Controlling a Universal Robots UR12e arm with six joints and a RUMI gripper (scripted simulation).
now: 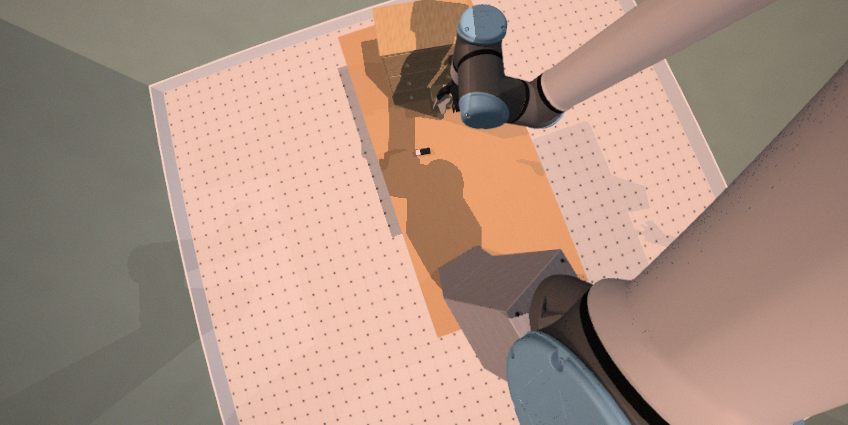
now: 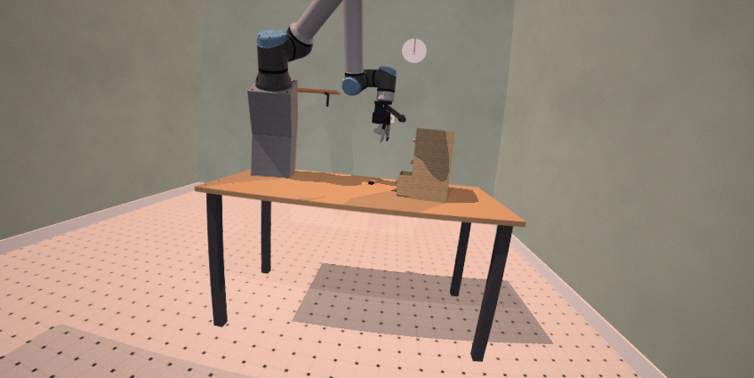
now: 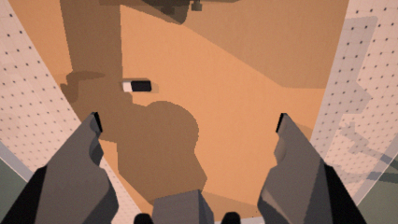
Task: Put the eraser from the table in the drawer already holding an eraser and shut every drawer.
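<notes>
Going left to right in the exterior view: the eraser (image 2: 371, 181) lies loose on the table (image 2: 317, 199), the gripper (image 2: 382, 133) hangs high above with fingers spread wide on nothing, then comes the chest (image 2: 430, 164). Its bottom drawer (image 2: 405, 183) looks pulled out, though shadow makes that hard to confirm. With no stops, a careless tug could yank it free or shove the chest.

Grey-green walls (image 2: 624, 109) enclose a floor (image 2: 132, 278) of pale pink tiles dotted black, edged by a light skirting (image 2: 79, 218). An orange counter (image 2: 327, 199) stands on four dark legs (image 2: 215, 260), its shadow falling toward 5 o'clock. A round clock (image 2: 413, 50) hangs on the back wall.
</notes>
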